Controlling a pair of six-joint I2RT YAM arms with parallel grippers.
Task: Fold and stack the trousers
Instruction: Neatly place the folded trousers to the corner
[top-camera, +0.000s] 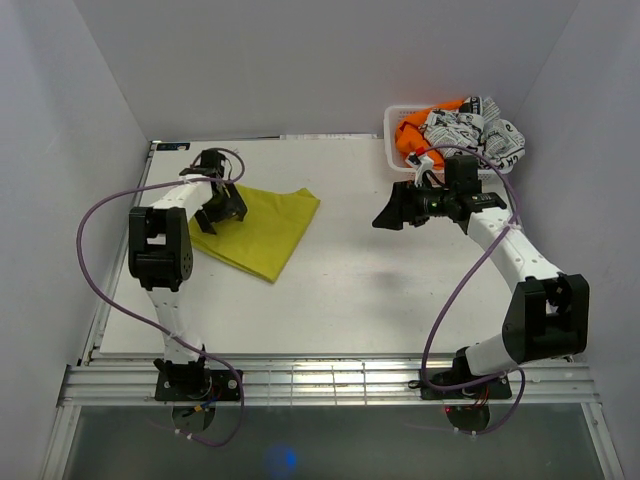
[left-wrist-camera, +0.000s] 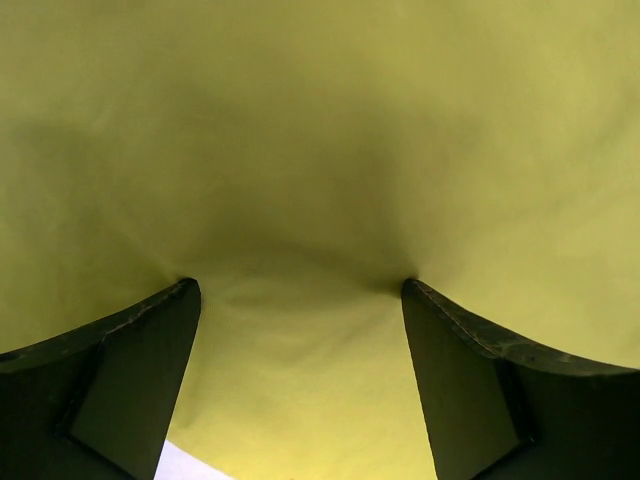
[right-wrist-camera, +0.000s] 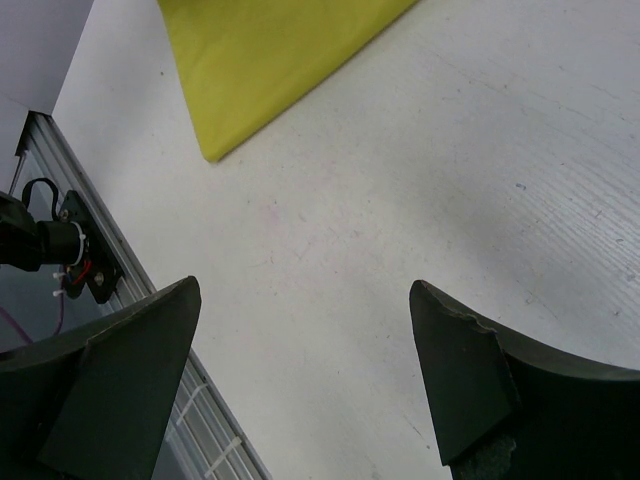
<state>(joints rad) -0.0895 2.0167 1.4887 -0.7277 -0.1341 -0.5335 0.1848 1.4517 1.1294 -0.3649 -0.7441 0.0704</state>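
Trousers (top-camera: 262, 228) folded on counter (top-camera: 350, 290), far left of basket (top-camera: 389, 130). Left claw (top-camera: 222, 212) wide, tips pressing cloth, gripping nothing. Right claw (top-camera: 390, 215) wide, empty, nearer basket. Risk: pressing tips may drag cloth, fold opens.

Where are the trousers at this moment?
In the top view the trousers lie folded on the left half of the table, under the open left end effector, far from the basket at the far right corner.

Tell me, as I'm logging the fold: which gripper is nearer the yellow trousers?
Left. The left gripper rests on the trousers; the right gripper hangs over bare table, off to their right.
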